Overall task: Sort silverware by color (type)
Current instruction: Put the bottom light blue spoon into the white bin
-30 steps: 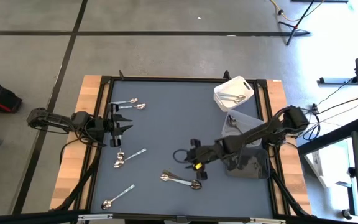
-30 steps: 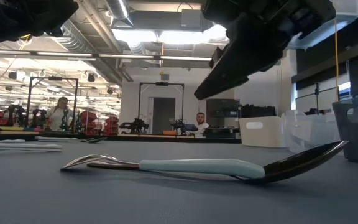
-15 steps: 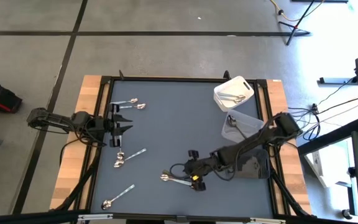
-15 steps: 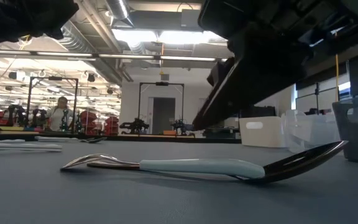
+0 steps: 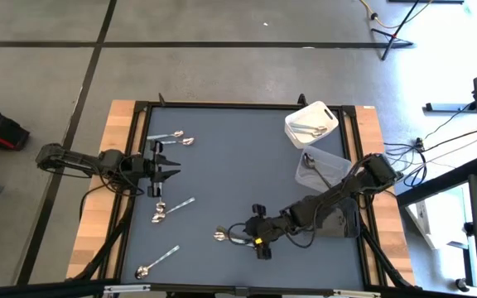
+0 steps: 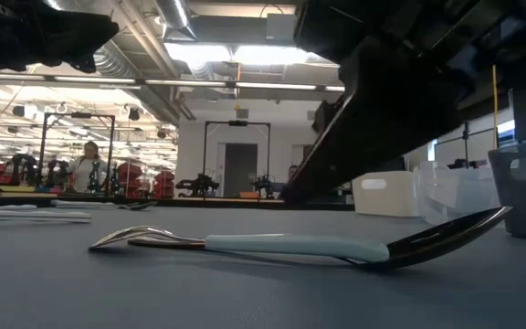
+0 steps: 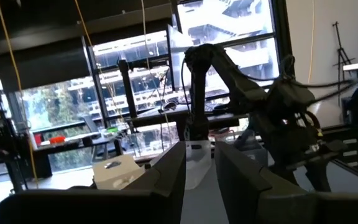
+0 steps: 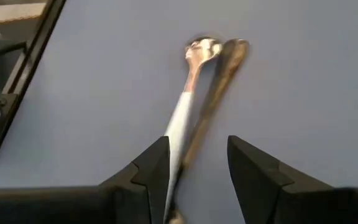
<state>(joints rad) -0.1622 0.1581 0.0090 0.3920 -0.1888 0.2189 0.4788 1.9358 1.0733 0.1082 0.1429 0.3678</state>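
Observation:
Two slim spoons lie side by side flat on the blue mat (image 5: pixel 237 238), a silver one with a pale handle (image 8: pixel 180 118) and a darker one (image 8: pixel 219 81). In the low view they show up close (image 6: pixel 286 245). My right gripper (image 5: pixel 257 238) is open, low over their handle ends, with one finger on each side (image 8: pixel 197 180). More spoons lie far-left (image 5: pixel 172 138), mid-left (image 5: pixel 171 207) and near-left (image 5: pixel 156 261). My left gripper (image 5: pixel 167 165) is open and hovers at the table's left side.
A white bin (image 5: pixel 311 124) with spoons in it stands at the far right. A clear bin (image 5: pixel 321 170) with a dark spoon sits in front of it, and a dark bin (image 5: pixel 334 219) under my right arm. People sit in the room beyond the table (image 6: pixel 89 164).
My right gripper has moved toward the table's near edge and down, from beside the dark bin to the spoon pair, staying open. My left gripper has shifted slightly toward the table's middle. No spoon has moved.

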